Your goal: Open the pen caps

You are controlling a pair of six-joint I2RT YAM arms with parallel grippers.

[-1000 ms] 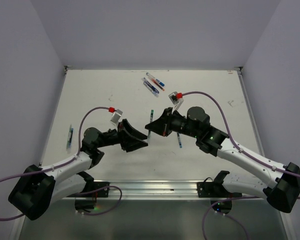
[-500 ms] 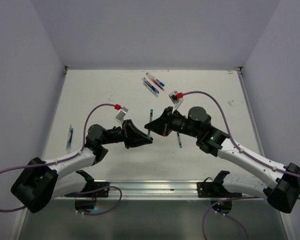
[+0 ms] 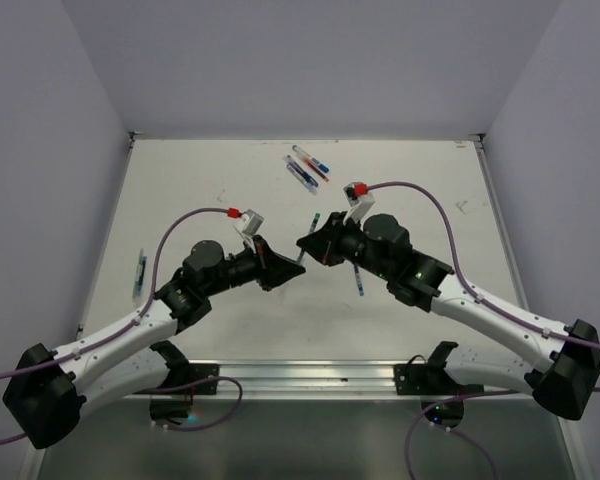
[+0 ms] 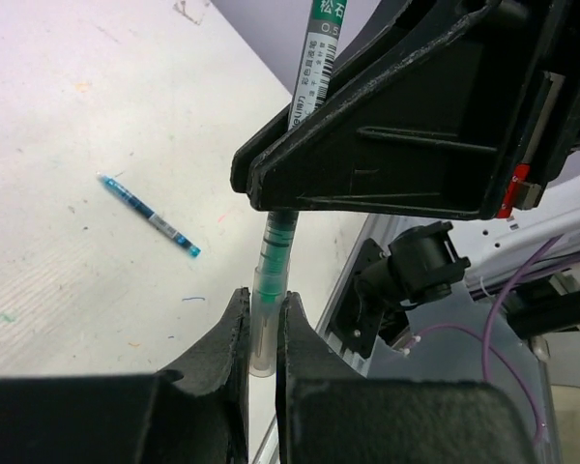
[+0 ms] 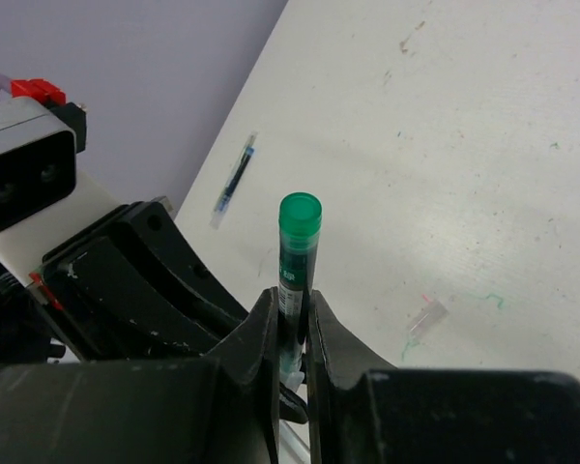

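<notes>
Over the middle of the white table (image 3: 180, 190) the two arms meet tip to tip, holding one green pen (image 5: 298, 253) between them, lifted off the surface. The right gripper (image 5: 292, 300) has its fingers pressed together on the labelled barrel, and the pen's green end stands up above them. The left gripper (image 4: 264, 309) pinches the other end, its two fingers tight on either side of the clear cap (image 4: 263, 340). The cap sits over the pen's tip, and I cannot tell whether it has started to come loose. From above, the left gripper's black nose points up and to the right at the right gripper, the two almost touching, with the pen's free end poking out past the right one toward the far side of the table. The other pens lie flat and well apart from the arms' tips. Four of them (image 3: 306, 167), with blue and red ends, lie close together near the far edge. One pen (image 3: 140, 272) lies by the left edge, and a blue pen (image 3: 359, 280) lies just beside the right arm.
</notes>
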